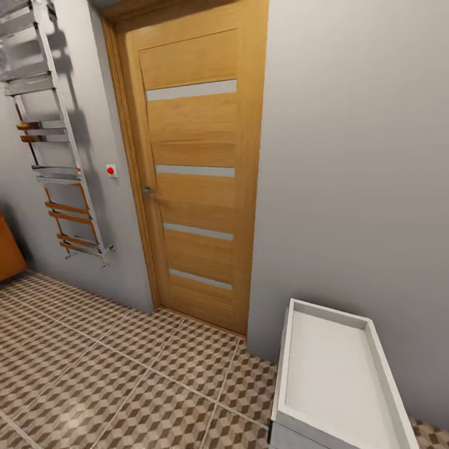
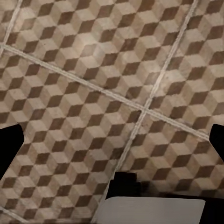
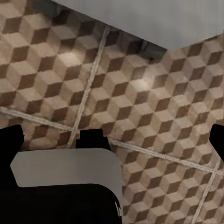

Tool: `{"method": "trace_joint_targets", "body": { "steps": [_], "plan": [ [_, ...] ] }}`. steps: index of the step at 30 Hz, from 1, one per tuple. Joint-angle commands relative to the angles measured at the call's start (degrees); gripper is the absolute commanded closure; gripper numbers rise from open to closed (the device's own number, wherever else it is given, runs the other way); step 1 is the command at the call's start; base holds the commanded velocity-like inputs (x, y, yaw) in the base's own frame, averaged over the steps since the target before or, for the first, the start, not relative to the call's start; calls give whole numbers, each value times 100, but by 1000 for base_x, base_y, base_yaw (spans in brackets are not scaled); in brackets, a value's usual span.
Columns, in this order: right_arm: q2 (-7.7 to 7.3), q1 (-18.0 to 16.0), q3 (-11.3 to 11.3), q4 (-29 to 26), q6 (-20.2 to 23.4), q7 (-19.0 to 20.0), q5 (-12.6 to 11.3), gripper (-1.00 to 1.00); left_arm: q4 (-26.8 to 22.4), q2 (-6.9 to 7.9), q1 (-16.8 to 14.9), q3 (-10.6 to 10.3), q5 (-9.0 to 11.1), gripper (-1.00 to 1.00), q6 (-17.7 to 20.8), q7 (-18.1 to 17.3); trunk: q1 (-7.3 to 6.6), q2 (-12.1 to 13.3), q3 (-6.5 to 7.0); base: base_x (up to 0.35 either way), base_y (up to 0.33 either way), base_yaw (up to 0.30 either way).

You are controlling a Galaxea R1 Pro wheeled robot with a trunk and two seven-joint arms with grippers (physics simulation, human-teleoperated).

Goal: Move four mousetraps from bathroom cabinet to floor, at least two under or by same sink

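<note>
The white tray-topped drawer unit [image 1: 340,380] runs off the head view's lower edge; an orange-brown cabinet [image 1: 9,249] shows only a corner at the left edge; the towel rail [image 1: 53,131] is cropped above; both wrist views catch dark fingertips [image 2: 10,147] at their edges and a black block and pale grey panel low in the frame.

Left gripper [image 2: 112,140]: two black fingertips [image 2: 10,147] at the frame's opposite edges, squared-off. Black block [image 2: 125,184] and pale grey rounded panel [image 2: 156,211] (matte, unmarked) at the bottom edge, right of centre.

Right gripper [image 3: 112,140]: same black fingertips [image 3: 10,142]; pale grey rounded plate [image 3: 65,168] over black housing [image 3: 60,205], small white marking (illegible) [image 3: 118,208].
</note>
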Motion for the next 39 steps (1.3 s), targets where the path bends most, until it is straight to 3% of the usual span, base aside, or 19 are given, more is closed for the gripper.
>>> {"method": "trace_joint_targets", "body": {
  "steps": [1,13,21,32,39],
  "plan": [
    [0,-7,-31,18,-37,-12,27,-100,8,-7,-6,-49,61,-100,-19,15,0,-3,-6,0,0,291],
    [4,-7,-31,18,-35,-13,27,-100,15,-120,-4,-34,82,-100,26,11,0,-3,-6,0,0,291],
    [-11,-7,-30,18,-29,3,27,-100,17,-343,96,-29,87,-100,37,7,0,-3,-6,0,0,214],
    [6,-7,19,18,-27,4,32,-100,17,-409,234,-22,106,-100,20,2,0,-3,-6,0,0,49],
    [6,-7,122,18,-27,10,141,-100,17,-393,265,-20,280,-100,16,1,0,-3,-6,0,0,149]
  ]
}}
